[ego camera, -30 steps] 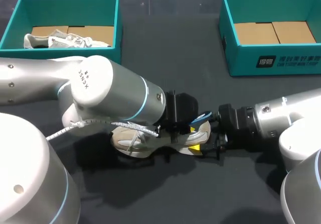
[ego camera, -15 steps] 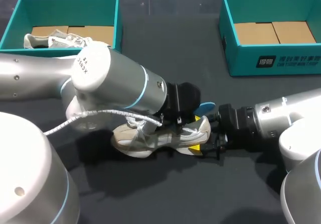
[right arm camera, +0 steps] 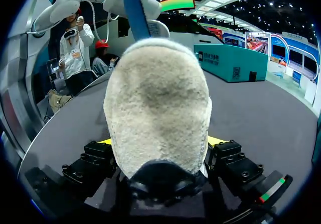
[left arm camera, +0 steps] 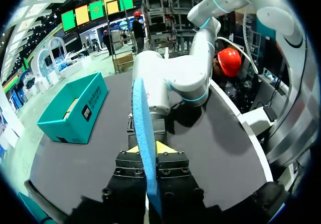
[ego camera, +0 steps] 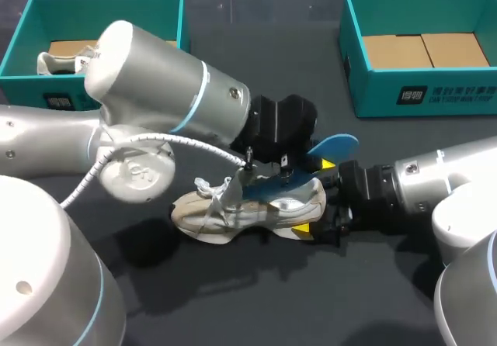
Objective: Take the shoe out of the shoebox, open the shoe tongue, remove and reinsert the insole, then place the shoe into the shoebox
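The shoe (ego camera: 233,212) stood upright on the dark bench (ego camera: 311,299), toe toward the left arm, heel toward the right arm. The right tool (ego camera: 314,198) sat at the shoe's heel and was clamped on it. One yellow tip showed on the far side of the heel and one on the near side. From the right wrist, the fuzzy heel (right arm camera: 158,113) filled the space between the fingers, with yellow showing on both sides.

Above the shoe's opening, the left tool (left arm camera: 149,148) was pinched tight on the blue insole (ego camera: 338,143). From the left wrist the insole (left arm camera: 142,118) stood edge-on between the two yellow tips, running straight ahead of them. In the head view it slanted up from the shoe's mouth. Its low end was at the opening and its high end hung in the air above the heel. How much of it was inside the shoe could not be told. Loose white laces trailed off the shoe's top toward the left arm.

Well beyond the shoe, on the far left, sat the left box (ego camera: 184,36) with a second shoe (ego camera: 70,60) lying in it. Well beyond the shoe on the far right stood the right box (ego camera: 353,67), showing its cardboard floor.
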You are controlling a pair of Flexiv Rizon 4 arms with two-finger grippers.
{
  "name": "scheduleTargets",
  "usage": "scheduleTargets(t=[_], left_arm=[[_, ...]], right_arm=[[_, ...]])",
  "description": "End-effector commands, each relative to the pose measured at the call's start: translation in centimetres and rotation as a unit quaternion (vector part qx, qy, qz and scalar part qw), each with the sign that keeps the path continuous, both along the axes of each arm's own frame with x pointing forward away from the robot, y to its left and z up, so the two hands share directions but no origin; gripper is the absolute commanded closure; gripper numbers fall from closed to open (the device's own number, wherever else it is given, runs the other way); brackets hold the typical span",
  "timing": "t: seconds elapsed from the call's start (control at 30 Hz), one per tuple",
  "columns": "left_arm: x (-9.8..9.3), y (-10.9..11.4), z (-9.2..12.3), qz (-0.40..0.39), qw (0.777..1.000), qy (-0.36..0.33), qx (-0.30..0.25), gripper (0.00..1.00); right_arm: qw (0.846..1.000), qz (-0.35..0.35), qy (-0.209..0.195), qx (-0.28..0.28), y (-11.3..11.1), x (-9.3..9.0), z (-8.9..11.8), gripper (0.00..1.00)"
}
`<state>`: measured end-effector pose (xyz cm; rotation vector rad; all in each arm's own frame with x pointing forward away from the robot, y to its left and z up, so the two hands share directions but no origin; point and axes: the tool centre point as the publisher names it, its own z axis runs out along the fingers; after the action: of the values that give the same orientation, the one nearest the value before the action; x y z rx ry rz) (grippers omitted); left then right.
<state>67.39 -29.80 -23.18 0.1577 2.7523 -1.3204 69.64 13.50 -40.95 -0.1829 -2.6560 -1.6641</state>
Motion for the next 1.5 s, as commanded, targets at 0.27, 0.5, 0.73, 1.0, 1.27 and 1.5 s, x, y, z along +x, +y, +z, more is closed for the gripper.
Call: scheduleTargets(t=[0.27,0.5,0.73,1.0,1.27,1.5], left_arm=[[0.1,1.8,1.2,-0.035,0.999,0.026,0.006,1.0],[-0.6,2.9,3.6,-0.028,0.997,0.042,-0.053,1.0],[-3.0,4.3,13.3,-0.014,0.983,0.064,-0.172,1.0],[-3.3,4.6,14.4,-0.011,0.982,0.066,-0.177,1.0],[-3.2,5.6,15.1,0.002,0.973,0.101,-0.209,1.0],[-4.9,9.1,21.3,0.006,0.944,0.136,-0.3,1.0]], right_arm=[[1.0,-0.001,0.0,-0.001,0.3,-0.1,-0.2,1.0],[1.0,-0.001,0.0,-0.001,0.3,-0.1,-0.2,1.0],[1.0,-0.001,0.0,-0.001,0.3,-0.1,-0.2,1.0],[1.0,-0.001,0.0,-0.001,0.3,-0.1,-0.2,1.0],[1.0,-0.001,0.0,-0.001,0.3,-0.1,-0.2,1.0],[1.0,-0.001,0.0,-0.001,0.3,-0.1,-0.2,1.0]])
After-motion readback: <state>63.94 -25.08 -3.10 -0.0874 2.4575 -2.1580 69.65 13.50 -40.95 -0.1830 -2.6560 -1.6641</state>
